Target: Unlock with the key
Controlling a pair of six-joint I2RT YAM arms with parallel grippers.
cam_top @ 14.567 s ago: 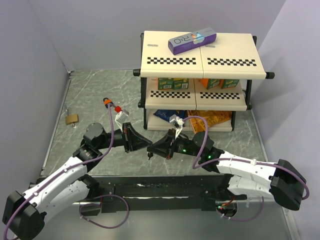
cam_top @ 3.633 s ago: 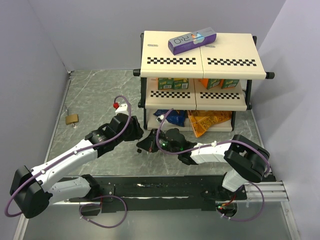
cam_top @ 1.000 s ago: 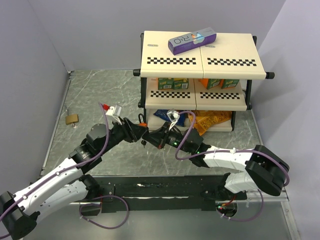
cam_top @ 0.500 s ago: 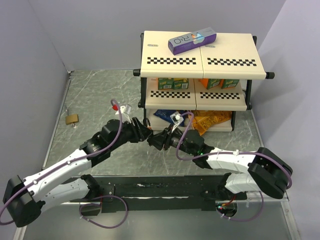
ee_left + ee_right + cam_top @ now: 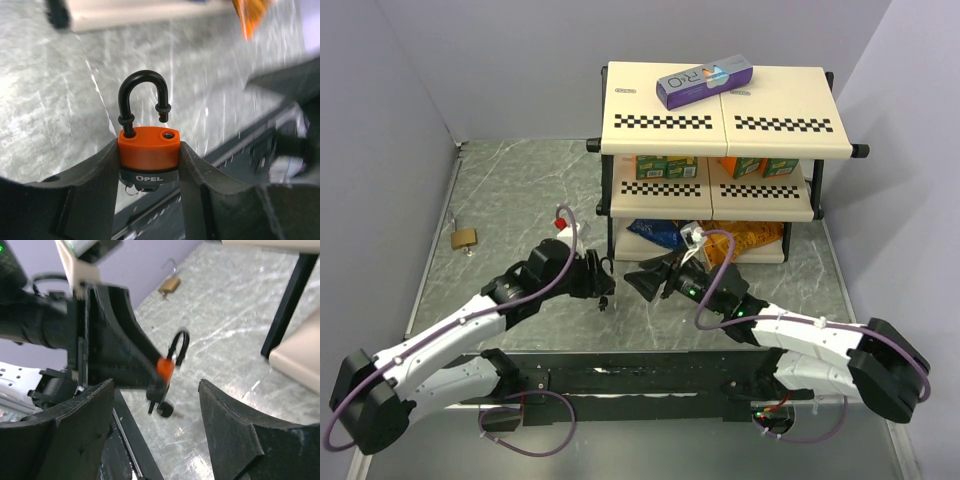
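Note:
An orange-and-black padlock [image 5: 148, 150] sits clamped between the fingers of my left gripper [image 5: 148, 145], which is shut on its body. The black shackle [image 5: 142, 92] is raised, with its free end lifted out of its hole. The key's small black head [image 5: 165, 410] hangs just under the lock body, with a thin ring [image 5: 133, 189] beside it. My right gripper [image 5: 156, 385] stands wide open a little way from the lock, nothing between its fingers. From above, the left gripper [image 5: 601, 277] and the right gripper [image 5: 640, 279] face each other in front of the shelf, the key [image 5: 605, 301] dangling between them.
A three-tier checkered shelf rack [image 5: 720, 125] stands behind the grippers, with boxes and snack bags inside and a purple box [image 5: 704, 78] on top. Its black leg [image 5: 289, 300] is near my right gripper. A brass padlock [image 5: 463, 237] lies at the far left by the wall.
My right gripper has opened, let go of the key and drawn back to the right. The left arm has moved down and turned, now holding the padlock.

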